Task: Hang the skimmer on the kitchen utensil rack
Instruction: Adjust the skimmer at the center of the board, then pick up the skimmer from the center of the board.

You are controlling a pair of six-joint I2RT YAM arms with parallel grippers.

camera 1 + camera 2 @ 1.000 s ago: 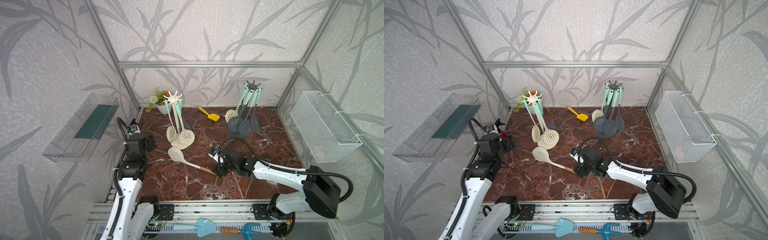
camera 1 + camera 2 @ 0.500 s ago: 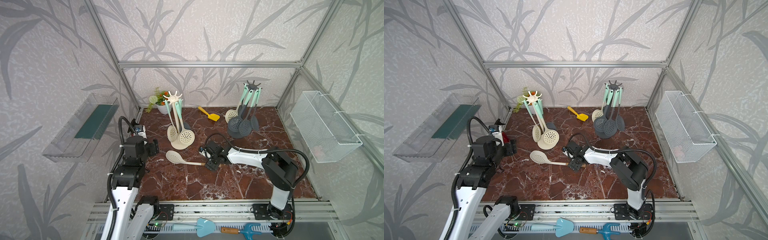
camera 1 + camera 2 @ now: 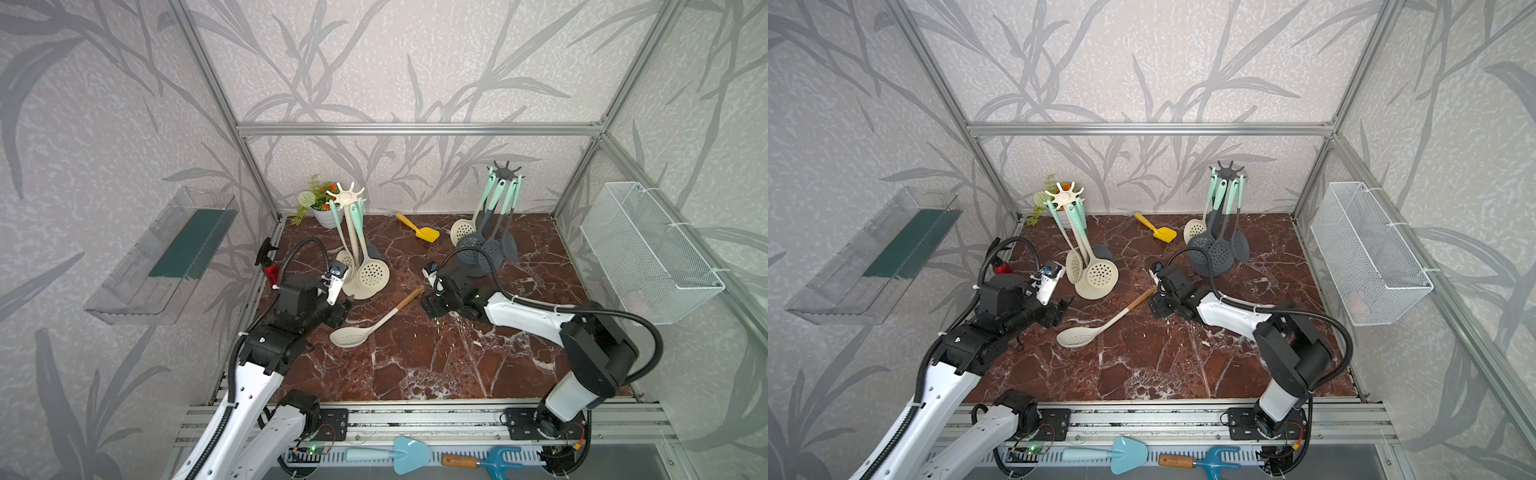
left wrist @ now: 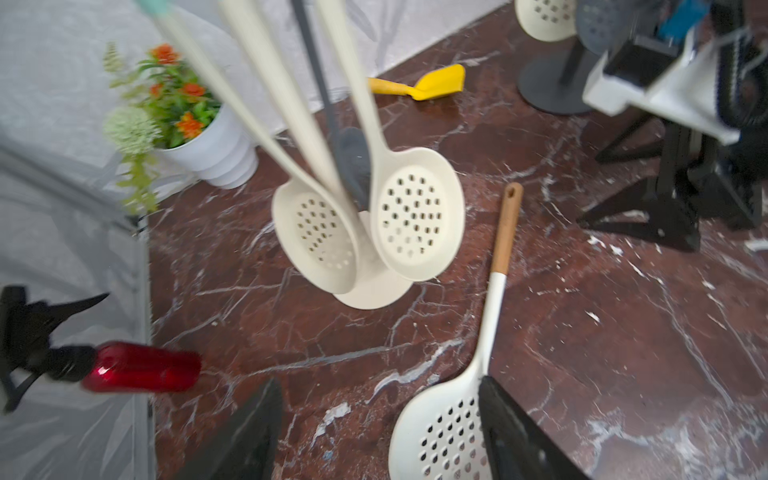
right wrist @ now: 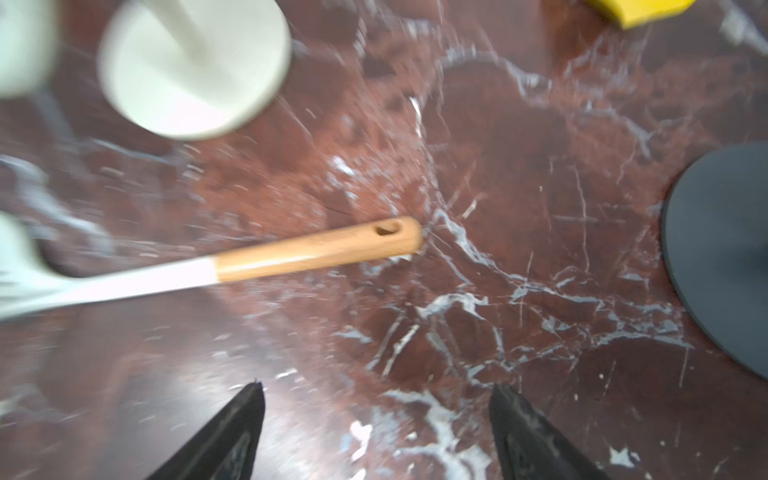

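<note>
1. A cream skimmer (image 3: pixel 384 316) with a perforated oval head, a white shaft and a wooden handle lies flat on the red-brown marble tabletop (image 3: pixel 436 365). It is a little toward 9 o'clock from the centre. Its head points to 8 o'clock and its wooden end to 2 o'clock.
2. The cream utensil rack (image 3: pixel 345 196) stands toward 11 o'clock on the table, with cream perforated spoons hanging from it. The lying skimmer is just beside the rack's round base, at 5 o'clock from it.
3. The left gripper (image 4: pixel 379 381) sits at about 10 o'clock from the skimmer's head, its jaws apart. In the left wrist view one finger (image 4: pixel 511 428) overlaps the rim of the head, but contact cannot be told.
4. The right gripper (image 5: pixel 377 387) is just beside the wooden end, at 4 o'clock from it. Its jaws stand wide apart. In the right wrist view the handle lies ahead of the fingers (image 5: pixel 232 440), clear of them.
5. A dark grey utensil rack (image 3: pixel 506 169) stands at 1 o'clock. A yellow plastic scoop (image 3: pixel 419 229) lies at 12 o'clock. A white pot of flowers (image 3: pixel 322 216) is in the 11 o'clock corner. A red spray bottle (image 3: pixel 271 272) is at the 9 o'clock edge.
</note>
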